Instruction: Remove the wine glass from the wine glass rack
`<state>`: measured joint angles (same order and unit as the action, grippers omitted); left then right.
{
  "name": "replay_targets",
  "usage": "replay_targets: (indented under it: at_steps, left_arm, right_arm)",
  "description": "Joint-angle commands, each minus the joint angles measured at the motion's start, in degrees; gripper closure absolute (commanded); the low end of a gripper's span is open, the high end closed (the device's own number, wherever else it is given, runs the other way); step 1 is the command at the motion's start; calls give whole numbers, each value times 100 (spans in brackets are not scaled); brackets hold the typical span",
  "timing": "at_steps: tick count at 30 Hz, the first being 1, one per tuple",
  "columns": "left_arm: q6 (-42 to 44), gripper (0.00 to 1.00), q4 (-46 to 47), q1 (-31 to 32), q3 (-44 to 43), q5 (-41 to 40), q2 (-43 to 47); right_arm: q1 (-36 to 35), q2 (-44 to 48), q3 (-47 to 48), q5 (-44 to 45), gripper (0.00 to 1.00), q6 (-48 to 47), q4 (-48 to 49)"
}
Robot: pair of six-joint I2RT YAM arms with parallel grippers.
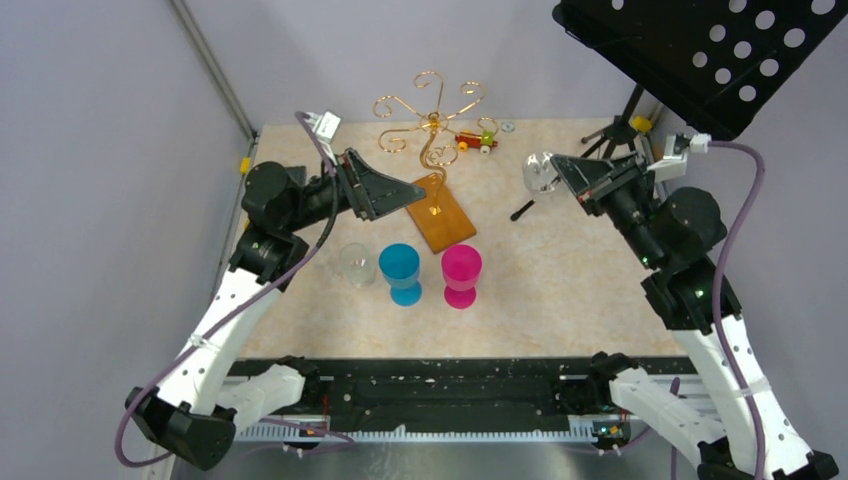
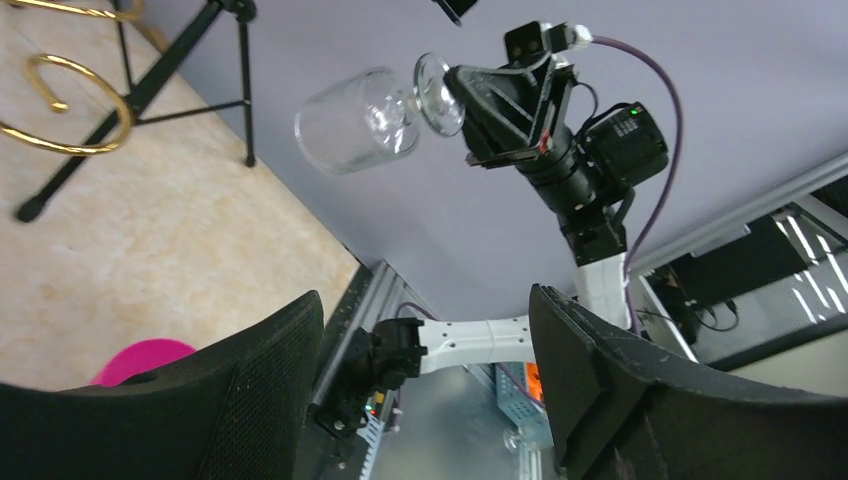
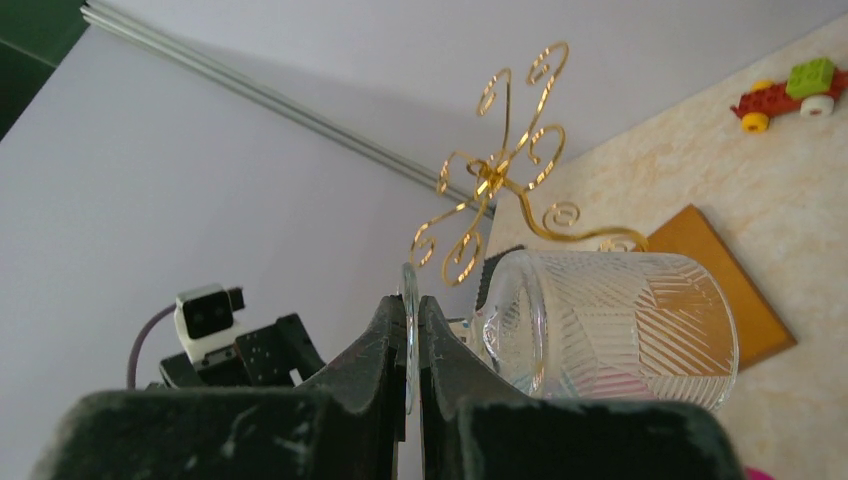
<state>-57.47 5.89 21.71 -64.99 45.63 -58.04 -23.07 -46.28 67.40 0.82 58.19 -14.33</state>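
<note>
The clear ribbed wine glass hangs in the air on its side, right of the wine glass rack and apart from it. My right gripper is shut on its flat foot, which shows pinched between the fingers in the right wrist view, gripper, bowl. The wine glass rack is gold wire with curled arms on an orange-brown wooden base; no glass hangs on it. My left gripper hovers by the rack's stem, open and empty. The left wrist view also catches the glass.
On the table in front of the rack stand a clear glass, a blue cup and a pink cup. A toy car lies behind the rack. A black music stand with tripod legs fills the far right.
</note>
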Motion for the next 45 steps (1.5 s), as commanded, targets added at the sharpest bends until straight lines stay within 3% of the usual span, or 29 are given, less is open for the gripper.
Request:
replay_targets:
  at_steps: [1,9,17,25,36,41,44,45]
  left_arm:
    - [-225,22,589,513,97,-167,-305]
    - [-596,22,943,1404,104,-430,-1183]
    - [-924,25,1201,1807,-3,-532,-1955]
    - [-1518,53,1785,1862,-126,-360,-2389]
    - [-1958,66,2187,1907,-167,-239,-2614]
    - [-2097,81,2323,1924,-256,-139,-2773]
    - [-2148,99,2409,1926,-294,-69,-2813]
    - [-2151,100,2424,1930,-300,-63,-2805]
  right_arm:
    - [16,451,-492,-589,100,299,81]
    - [20,809,-1442,-1319,100,773,740]
    - [14,772,-1601,-1627,100,771,945]
    - [16,745,-1700,-1743,100,738,1028]
    - [18,600,-1787,-1925,100,658,1184]
    - [19,522,-1770,-2035,100,524,1202]
    - [21,479,-1733,-2050,100,397,1144]
    - [22,478,-1723,-2043,100,359,1087]
